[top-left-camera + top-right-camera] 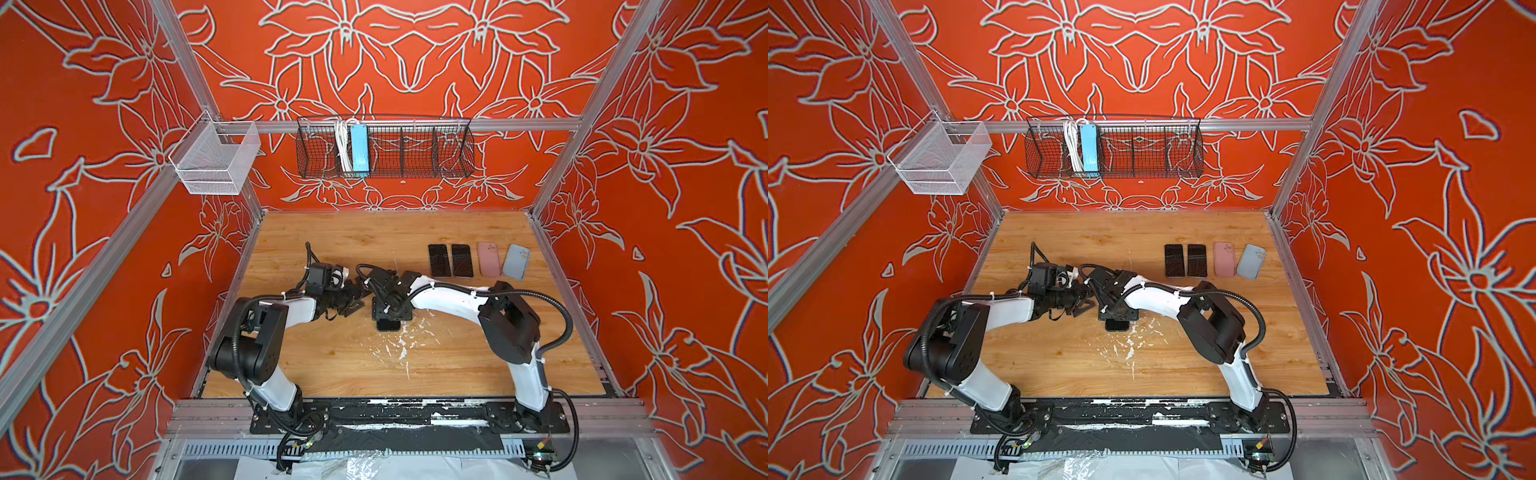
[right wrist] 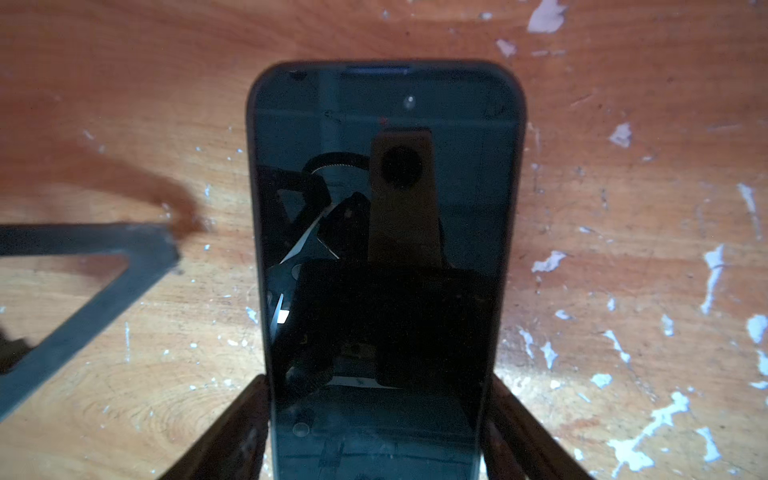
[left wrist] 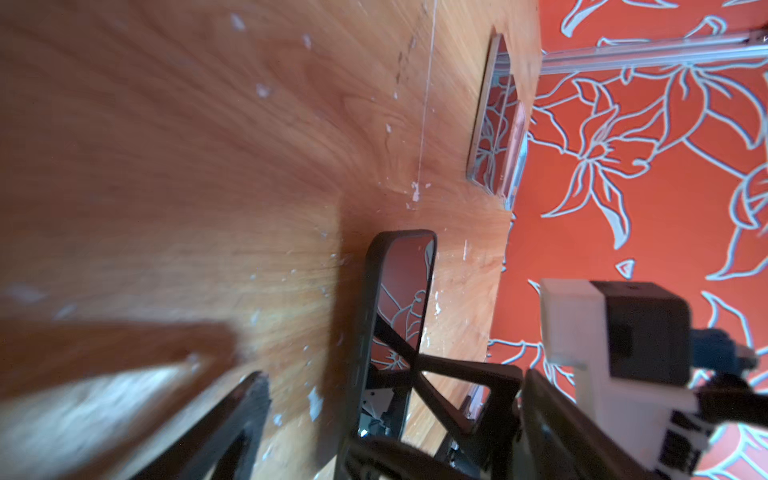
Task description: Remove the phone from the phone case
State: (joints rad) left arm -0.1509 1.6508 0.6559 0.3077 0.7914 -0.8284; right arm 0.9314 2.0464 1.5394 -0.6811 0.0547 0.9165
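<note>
A phone (image 2: 382, 232) with a dark screen sits in a black phone case (image 3: 365, 332), low at the table's middle. In both top views only its near end (image 1: 388, 325) (image 1: 1117, 325) shows below the right gripper. My right gripper (image 2: 376, 386) (image 1: 388, 316) (image 1: 1117, 316) is shut on the case's two long sides. My left gripper (image 3: 386, 386) (image 1: 357, 300) (image 1: 1084, 302) is open at the phone's left edge. One of its fingers (image 2: 104, 270) lies beside the case on the table. The case's back is hidden.
At the back right of the wooden table (image 1: 332, 357) lie two bare black phones (image 1: 439, 260) (image 1: 462, 260), a pink case (image 1: 488, 258) and a blue case (image 1: 515, 261). A black wire basket (image 1: 415, 149) and a white mesh basket (image 1: 216, 160) hang on the rails.
</note>
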